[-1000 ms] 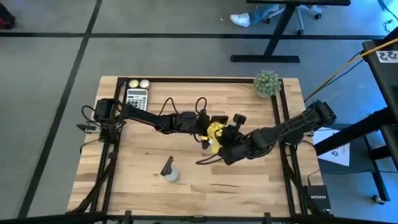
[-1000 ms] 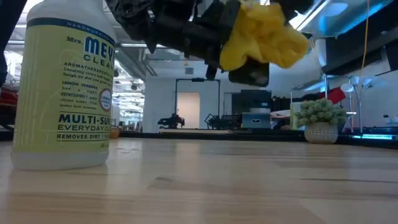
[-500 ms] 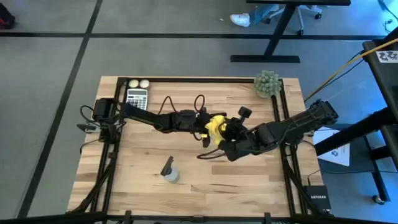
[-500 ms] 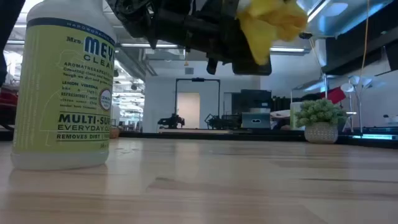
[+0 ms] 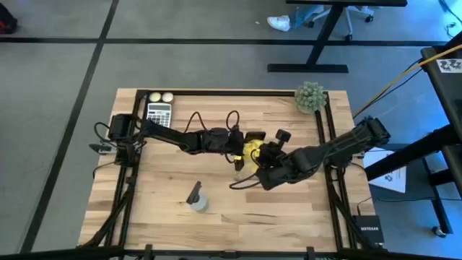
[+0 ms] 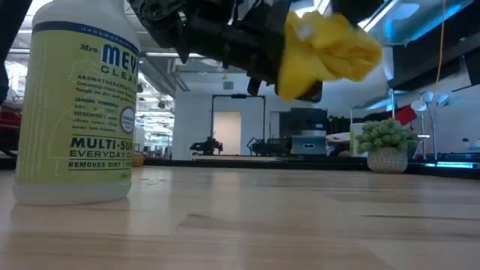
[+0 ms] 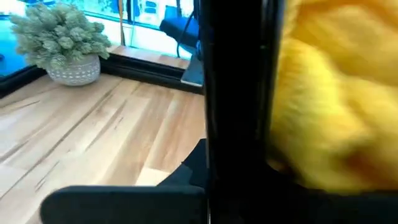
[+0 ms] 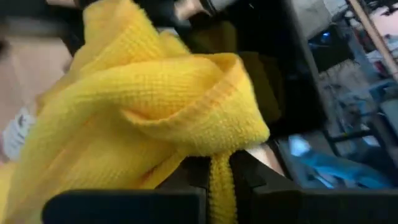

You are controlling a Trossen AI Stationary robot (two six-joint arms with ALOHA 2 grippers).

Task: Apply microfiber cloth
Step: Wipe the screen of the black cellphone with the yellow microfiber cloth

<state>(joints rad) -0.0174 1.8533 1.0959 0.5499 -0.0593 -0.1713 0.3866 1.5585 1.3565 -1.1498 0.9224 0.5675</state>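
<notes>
The bright yellow microfiber cloth (image 5: pixel 250 150) is bunched up in the air over the table's middle, and my right gripper (image 5: pixel 258 157) is shut on it; the low view shows the cloth (image 6: pixel 324 49) high above the tabletop. My left gripper (image 5: pixel 237 146) reaches in from the left and is shut on a black smartphone (image 7: pixel 239 93), which stands on edge. The cloth (image 7: pixel 336 93) lies against the phone's side. The gripper bodies hide the meeting point in the high view. My left gripper holds the black smartphone (image 7: pixel 239 162) lifted clear of the table and standing upright on edge. The phone itself hides where the fingers meet it. My right gripper pinches a narrow fold of the cloth (image 8: pixel 219 177) between its two fingers. The rest of the cloth bulges beyond the fingertips in several bunched layers, clear of the table.
A spray bottle (image 5: pixel 196 198) with a pale yellow label (image 6: pixel 75 105) stands near the table's front left. A calculator (image 5: pixel 159 113) and two pale balls (image 5: pixel 161 97) lie at the far left. A small potted plant (image 5: pixel 310 97) stands at the far right corner.
My right gripper has moved the cloth only a little, keeping it over the table's middle. The cloth stays bunched and against the phone. My left gripper has kept its place.
</notes>
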